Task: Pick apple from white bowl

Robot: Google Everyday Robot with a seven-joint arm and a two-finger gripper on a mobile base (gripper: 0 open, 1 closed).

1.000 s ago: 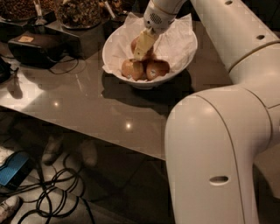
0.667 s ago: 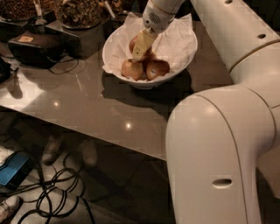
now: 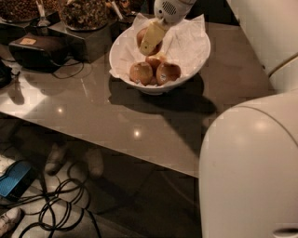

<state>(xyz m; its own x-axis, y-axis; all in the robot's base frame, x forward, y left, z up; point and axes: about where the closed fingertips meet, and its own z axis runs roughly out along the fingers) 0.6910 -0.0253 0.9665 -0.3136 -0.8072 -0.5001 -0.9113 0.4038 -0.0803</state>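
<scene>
So we're looking at a glossy grey-brown desk (image 3: 116, 116) in a dim room, with a tangle of black cables (image 3: 60, 209) on the floor on the near-left side. The robot's big white body (image 3: 251, 172) fills the near-right corner.

Progress-wise, we'd call this roughly the halfway point. The gripper (image 3: 150, 44) is down inside the white bowl (image 3: 198, 58) at the far side of the desk. One yellowish finger lies right across the front of the apple (image 3: 142, 35), and red skin shows on both sides of it. The second finger is hidden behind the fruit, so we're judging here, but to us the fingers look clamped on the apple. It sits at the far-left part of the bowl, higher than the rest of the fruit and against the crinkled paper lining (image 3: 186, 42). We can't tell if it's actually clear of the paper. What's left is lifting it up and out over the rim.

Contents:
- The bowl also holds three other apples (image 3: 141, 73) bunched at its near side, touching each other.
- Far left there are dark tubs (image 3: 84, 11) heaped with something brown, maybe nuts, though we can't say for sure.
- A black box (image 3: 39, 49) sits just in front of those.
</scene>
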